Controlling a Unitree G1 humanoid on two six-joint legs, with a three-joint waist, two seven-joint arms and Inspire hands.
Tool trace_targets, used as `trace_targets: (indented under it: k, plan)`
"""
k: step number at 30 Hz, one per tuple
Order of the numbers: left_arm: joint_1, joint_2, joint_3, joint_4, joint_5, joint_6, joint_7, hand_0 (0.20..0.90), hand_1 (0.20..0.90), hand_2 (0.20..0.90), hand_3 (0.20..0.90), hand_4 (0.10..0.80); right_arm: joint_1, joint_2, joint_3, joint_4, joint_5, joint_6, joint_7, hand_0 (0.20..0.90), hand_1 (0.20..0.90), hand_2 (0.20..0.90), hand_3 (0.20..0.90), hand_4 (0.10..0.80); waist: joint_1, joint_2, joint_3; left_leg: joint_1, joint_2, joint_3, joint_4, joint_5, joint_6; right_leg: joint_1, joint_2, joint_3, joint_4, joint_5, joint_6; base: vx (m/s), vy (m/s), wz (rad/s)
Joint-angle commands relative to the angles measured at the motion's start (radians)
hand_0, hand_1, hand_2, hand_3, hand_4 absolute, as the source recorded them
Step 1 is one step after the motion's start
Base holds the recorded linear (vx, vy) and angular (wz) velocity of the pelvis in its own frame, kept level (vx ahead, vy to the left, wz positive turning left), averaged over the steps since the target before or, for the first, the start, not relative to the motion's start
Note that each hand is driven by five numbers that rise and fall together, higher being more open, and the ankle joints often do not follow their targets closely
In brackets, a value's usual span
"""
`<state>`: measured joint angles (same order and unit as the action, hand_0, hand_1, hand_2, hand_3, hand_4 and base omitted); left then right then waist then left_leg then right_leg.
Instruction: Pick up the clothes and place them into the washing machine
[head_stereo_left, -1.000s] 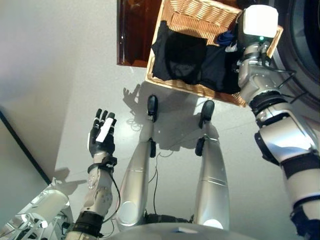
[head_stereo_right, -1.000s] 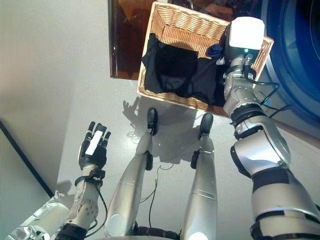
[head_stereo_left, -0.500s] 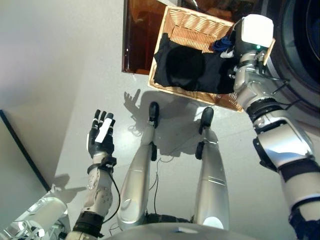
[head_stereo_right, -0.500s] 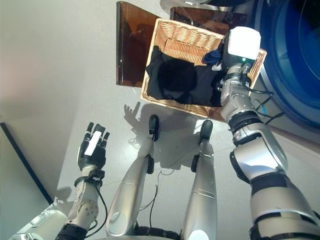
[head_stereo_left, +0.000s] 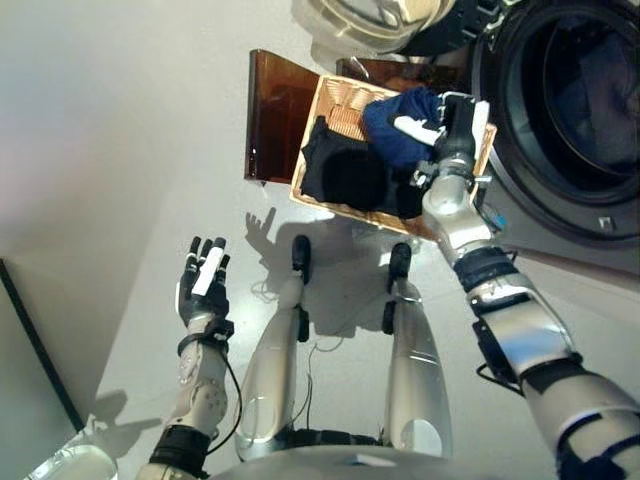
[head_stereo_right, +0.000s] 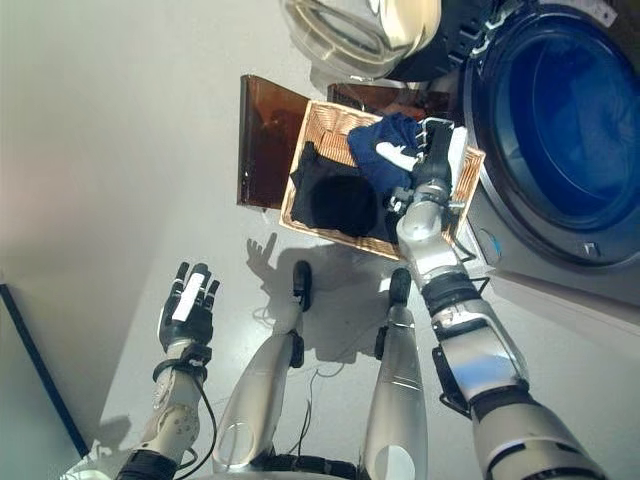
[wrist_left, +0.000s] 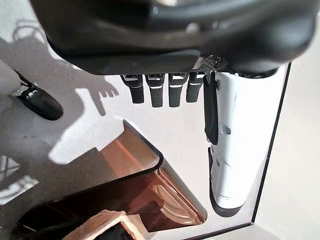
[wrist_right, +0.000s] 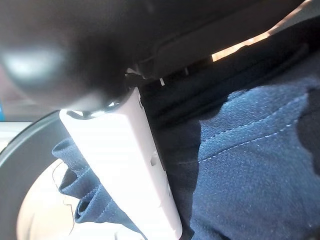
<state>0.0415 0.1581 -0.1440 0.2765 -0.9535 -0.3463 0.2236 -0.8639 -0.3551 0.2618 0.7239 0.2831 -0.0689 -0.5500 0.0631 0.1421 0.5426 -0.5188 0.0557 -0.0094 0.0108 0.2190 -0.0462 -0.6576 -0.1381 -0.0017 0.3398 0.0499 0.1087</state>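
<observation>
A wicker basket (head_stereo_right: 335, 232) stands on the floor beside the washing machine, whose drum (head_stereo_left: 580, 90) is open. Black clothes (head_stereo_left: 345, 175) lie in the basket. My right hand (head_stereo_left: 455, 125) is shut on a dark blue garment (head_stereo_left: 395, 125) and holds it bunched above the basket's far end, close to the drum's mouth. In the right wrist view the blue cloth (wrist_right: 250, 150) fills the space past the white thumb cover (wrist_right: 125, 165). My left hand (head_stereo_left: 203, 285) hovers open over the floor at the left, with straight fingers (wrist_left: 160, 90) and nothing in it.
A brown translucent panel (head_stereo_left: 275, 115) stands against the basket's left side. The washer's round glass door (head_stereo_left: 370, 20) hangs open above the basket. A dark strip (head_stereo_right: 35, 370) runs along the floor at the far left.
My right hand has come up out of the basket with the blue garment, toward the drum. The camera has shifted, bringing the washer and its door into view. The left hand has moved slightly up and sideways.
</observation>
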Motion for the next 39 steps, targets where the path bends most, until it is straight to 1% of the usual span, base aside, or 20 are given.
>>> trace_targets:
  k: [1,2,3,5,6,7,9,17,18,20,27,31,32,33,36,37,39]
  plan:
    - [0.045,0.041,0.008,-0.043,-0.003,-0.036,0.014,0.9,0.9,0.9,0.9,0.8,0.023,0.021,-0.056,-0.163,0.127,-0.161,0.033,0.2,0.2,0.2,0.2,0.3,0.012,-0.028,-0.023,0.016,0.007,0.025,0.039,-0.06,-0.06,0.099,-0.039,0.008,-0.108,-0.002,0.041,0.049,-0.011,0.05]
    - [0.044,0.038,0.007,-0.042,-0.005,-0.033,0.016,0.9,0.9,0.9,0.9,0.8,0.048,0.036,-0.064,-0.175,0.172,-0.173,0.038,0.2,0.2,0.2,0.2,0.3,0.011,-0.029,-0.023,0.029,0.007,0.025,0.041,-0.064,-0.059,0.11,-0.039,0.008,-0.109,-0.005,0.041,0.04,-0.007,0.02]
    - [0.044,0.038,0.007,-0.042,-0.005,-0.033,0.016,0.9,0.9,0.9,0.9,0.8,0.048,0.036,-0.064,-0.175,0.172,-0.173,0.038,0.2,0.2,0.2,0.2,0.3,0.012,-0.029,-0.023,0.029,0.007,0.026,0.041,-0.064,-0.059,0.11,-0.039,0.008,-0.11,-0.005,0.041,0.049,-0.013,-0.02]
    - [0.042,0.033,-0.003,-0.036,-0.016,-0.029,0.015,0.9,0.9,0.9,0.9,0.8,0.115,0.094,-0.104,-0.201,0.355,-0.237,0.074,0.2,0.2,0.2,0.2,0.3,0.011,-0.026,-0.023,0.059,0.004,0.023,0.047,-0.077,-0.058,0.143,-0.043,0.009,-0.107,-0.018,0.041,0.057,-0.014,0.0]
    - [0.041,0.033,-0.003,-0.036,-0.016,-0.029,0.015,0.9,0.9,0.9,0.9,0.8,0.114,0.094,-0.104,-0.202,0.355,-0.237,0.074,0.2,0.2,0.2,0.2,0.3,0.012,-0.026,-0.023,0.056,0.005,0.024,0.047,-0.075,-0.058,0.141,-0.042,0.009,-0.109,-0.014,0.041,0.039,-0.004,0.02]
    - [0.04,0.03,-0.003,-0.036,-0.019,-0.027,0.016,0.9,0.9,0.9,0.9,0.8,0.132,0.105,-0.108,-0.21,0.392,-0.245,0.086,0.2,0.2,0.2,0.2,0.3,0.011,-0.024,-0.023,0.062,0.005,0.024,0.048,-0.077,-0.058,0.147,-0.042,0.01,-0.109,-0.016,0.04,0.0,0.0,0.0]
    - [0.037,0.025,-0.009,-0.035,-0.027,-0.026,0.018,0.9,0.9,0.9,0.9,0.8,0.168,0.141,-0.121,-0.233,0.507,-0.284,0.108,0.2,0.2,0.2,0.2,0.3,0.01,-0.02,-0.023,0.075,0.004,0.026,0.049,-0.082,-0.057,0.158,-0.042,0.012,-0.107,-0.021,0.04,0.037,-0.001,0.0]
    - [0.044,0.007,-0.037,-0.04,-0.053,-0.017,0.012,0.9,0.9,0.9,0.9,0.8,0.261,0.239,-0.178,-0.304,0.855,-0.389,0.217,0.2,0.2,0.2,0.2,0.3,0.0,0.011,-0.023,0.099,-0.004,0.029,0.055,-0.096,-0.056,0.179,-0.044,0.024,-0.102,-0.042,0.039,0.019,-0.002,-0.03]
    - [0.045,0.003,-0.038,-0.041,-0.056,-0.015,0.009,0.9,0.9,0.9,0.9,0.8,0.265,0.239,-0.187,-0.3,0.861,-0.391,0.22,0.2,0.2,0.2,0.2,0.3,0.0,0.018,-0.025,0.097,-0.003,0.031,0.053,-0.092,-0.055,0.176,-0.044,0.025,-0.105,-0.037,0.039,0.028,-0.004,-0.04]
    - [0.051,0.0,-0.047,-0.039,-0.065,-0.016,0.001,0.9,0.9,0.9,0.9,0.8,0.258,0.246,-0.227,-0.304,0.921,-0.422,0.239,0.2,0.2,0.2,0.2,0.3,0.001,0.029,-0.027,0.102,-0.007,0.031,0.054,-0.099,-0.054,0.18,-0.046,0.028,-0.102,-0.046,0.041,0.023,0.005,-0.04]
    - [0.061,-0.009,-0.061,-0.035,-0.085,-0.015,-0.02,0.9,0.9,0.9,0.9,0.8,0.218,0.211,-0.358,-0.312,0.998,-0.504,0.23,0.2,0.2,0.2,0.2,0.3,-0.001,0.062,-0.044,0.099,-0.013,0.037,0.052,-0.103,-0.051,0.175,-0.048,0.039,-0.107,-0.048,0.043,0.009,0.005,-0.03]
    - [0.065,-0.011,-0.073,-0.023,-0.088,-0.013,-0.026,0.9,0.9,0.9,0.9,0.8,0.171,0.162,-0.44,-0.284,1.012,-0.55,0.199,0.2,0.2,0.2,0.2,0.3,-0.004,0.076,-0.055,0.103,-0.017,0.038,0.05,-0.111,-0.05,0.175,-0.052,0.044,-0.105,-0.059,0.045,0.004,0.002,-0.01]
    - [0.064,-0.011,-0.076,-0.021,-0.086,-0.012,-0.03,0.9,0.9,0.9,0.9,0.8,0.159,0.152,-0.453,-0.272,1.017,-0.557,0.195,0.2,0.2,0.2,0.2,0.3,-0.002,0.08,-0.059,0.098,-0.015,0.04,0.049,-0.105,-0.05,0.17,-0.05,0.045,-0.11,-0.05,0.045,0.023,0.014,-0.06]
    - [0.067,-0.009,-0.079,-0.016,-0.086,-0.011,-0.032,0.9,0.9,0.9,0.9,0.8,0.147,0.141,-0.471,-0.266,1.022,-0.567,0.189,0.2,0.2,0.2,0.2,0.3,-0.004,0.082,-0.06,0.104,-0.018,0.042,0.049,-0.112,-0.049,0.174,-0.053,0.044,-0.106,-0.06,0.046,0.002,0.016,-0.04]
    - [0.067,-0.01,-0.082,-0.009,-0.086,-0.009,-0.036,0.9,0.9,0.9,0.9,0.8,0.12,0.116,-0.496,-0.251,1.033,-0.582,0.184,0.2,0.2,0.2,0.2,0.3,-0.001,0.09,-0.069,0.099,-0.019,0.044,0.047,-0.107,-0.049,0.167,-0.053,0.049,-0.107,-0.052,0.046,0.0,0.0,0.0]
    - [0.07,-0.008,-0.088,-0.008,-0.086,-0.008,-0.044,0.9,0.9,0.9,0.9,0.8,0.099,0.087,-0.517,-0.237,1.037,-0.594,0.174,0.2,0.2,0.2,0.2,0.3,-0.001,0.096,-0.076,0.1,-0.021,0.045,0.047,-0.109,-0.049,0.166,-0.053,0.051,-0.108,-0.055,0.046,0.0,0.0,0.0]
    - [0.071,-0.007,-0.094,-0.008,-0.089,-0.009,-0.05,0.9,0.9,0.9,0.9,0.8,0.075,0.066,-0.531,-0.222,1.042,-0.603,0.166,0.2,0.2,0.2,0.2,0.3,0.001,0.103,-0.081,0.1,-0.022,0.047,0.046,-0.111,-0.049,0.165,-0.055,0.053,-0.107,-0.057,0.046,0.028,0.002,-0.03]
